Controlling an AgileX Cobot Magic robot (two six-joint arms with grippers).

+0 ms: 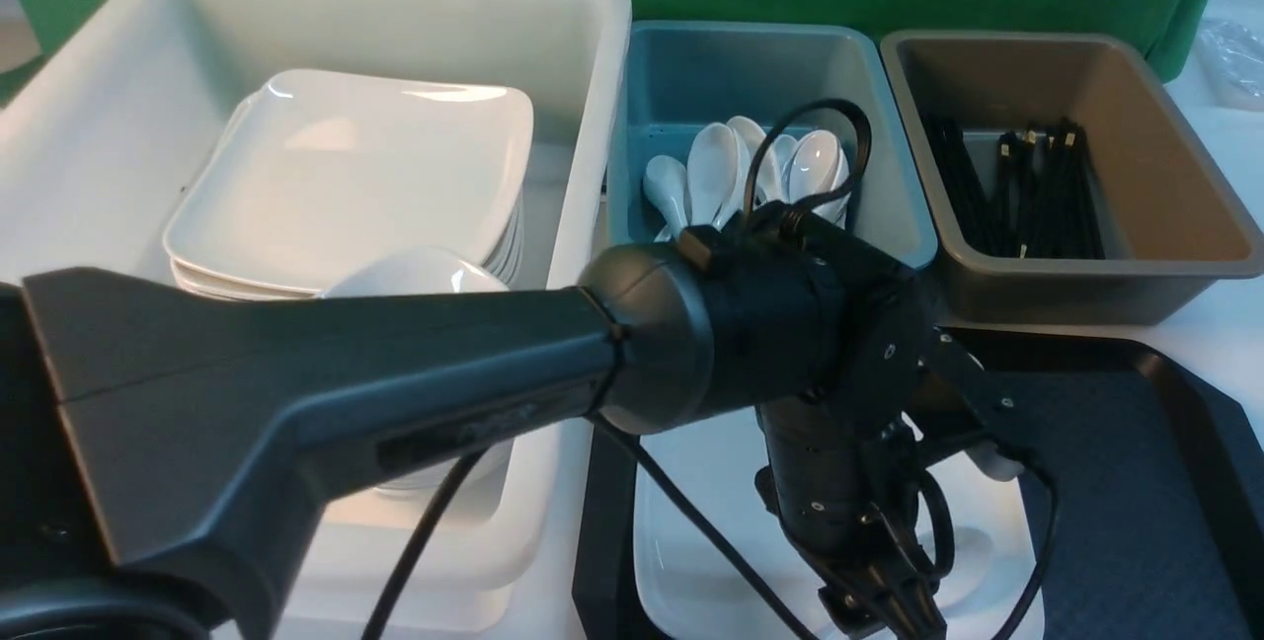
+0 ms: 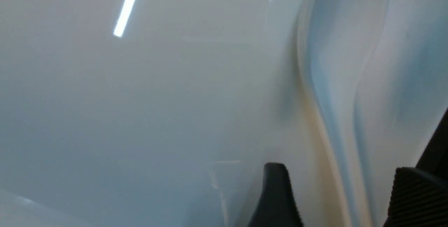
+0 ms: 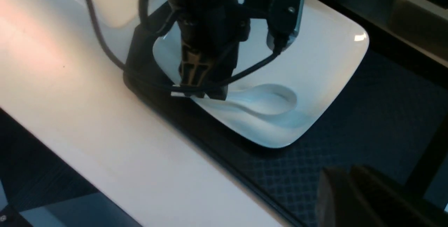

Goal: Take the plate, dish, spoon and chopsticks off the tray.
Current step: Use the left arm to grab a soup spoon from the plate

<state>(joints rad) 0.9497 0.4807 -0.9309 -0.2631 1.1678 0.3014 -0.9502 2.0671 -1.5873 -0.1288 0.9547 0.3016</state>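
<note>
Glossy white spoon (image 3: 266, 102) lies on the square plate (image 3: 332, 55); left hand (image 2: 341, 185) open astride its handle, right hand (image 3: 344, 181) closed

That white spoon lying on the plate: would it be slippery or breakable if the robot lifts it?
The spoon looks glossy and glazed, so probably slippery between the jaws. It seems hard ceramic: stiff, and likely to chip if dropped on the plate. Its deep bowl may tip it bowl-end down.
</note>
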